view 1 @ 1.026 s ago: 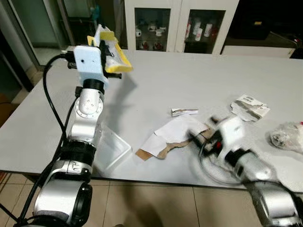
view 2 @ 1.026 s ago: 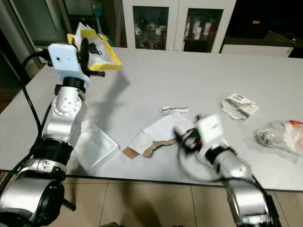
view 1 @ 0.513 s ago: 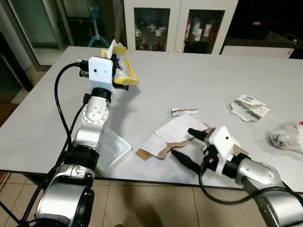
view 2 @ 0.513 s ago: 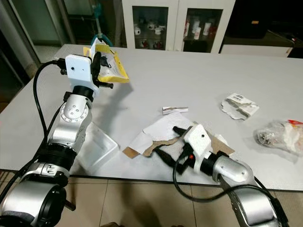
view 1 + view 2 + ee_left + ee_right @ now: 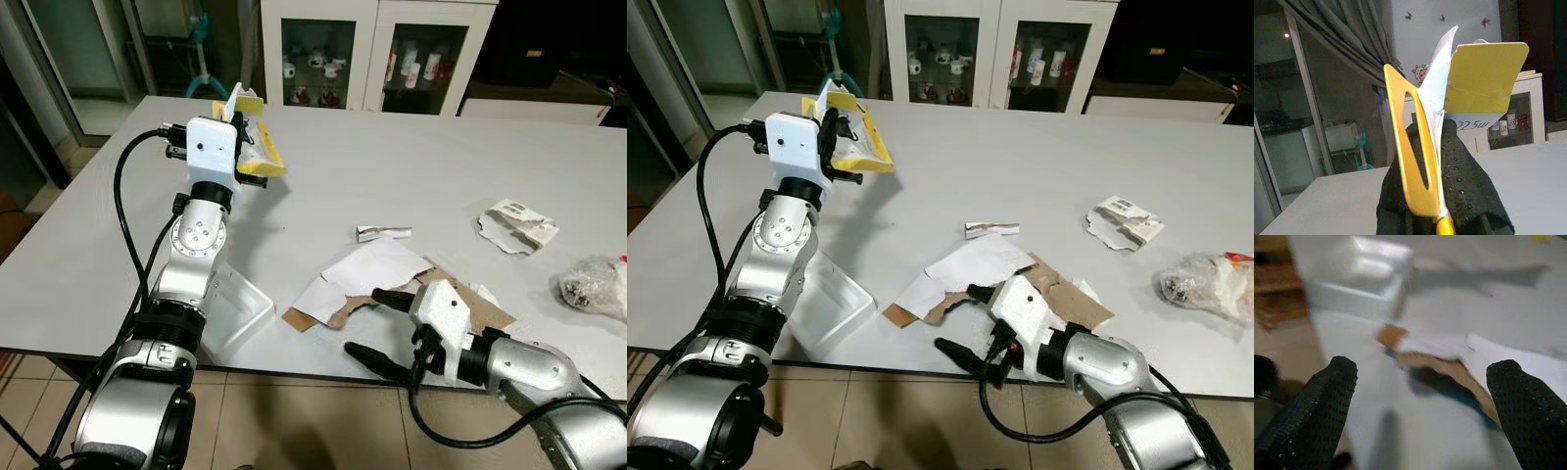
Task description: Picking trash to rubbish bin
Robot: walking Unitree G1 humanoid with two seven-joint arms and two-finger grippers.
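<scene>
- Your left gripper [image 5: 257, 157] is held up high over the table [image 5: 392, 166], at about 10 o'clock in the head view. Its fingers are pinched tight on a yellow and white wrapper [image 5: 1449, 93]. That piece of trash is already picked up.
- Your right gripper [image 5: 377, 328] is low at the near edge of the table, at about 5 o'clock. Its two fingers [image 5: 1525, 401] are spread wide apart and hold nothing.
- Right in front of it lies the torn card [image 5: 353, 304], brown underneath with white paper [image 5: 367, 269] on top. One finger is just beside the brown edge, and the other hangs past the table edge.
- I think you are on the step of grabbing the card with the right gripper.
- Next, slide the fingers so one goes over the card and one under its lifted edge, then close them.
- The card is flat and thin, so it may slip. Go slowly.
- More trash waits: a small paper roll [image 5: 382, 232] at 12 o'clock from the card, a crumpled label [image 5: 517, 223] at 2 o'clock, and a plastic bag [image 5: 593, 284] at 3 o'clock.
- A white tray [image 5: 230, 313] sits on the table near the edge at 8 o'clock.
- I can't see the bin.
</scene>
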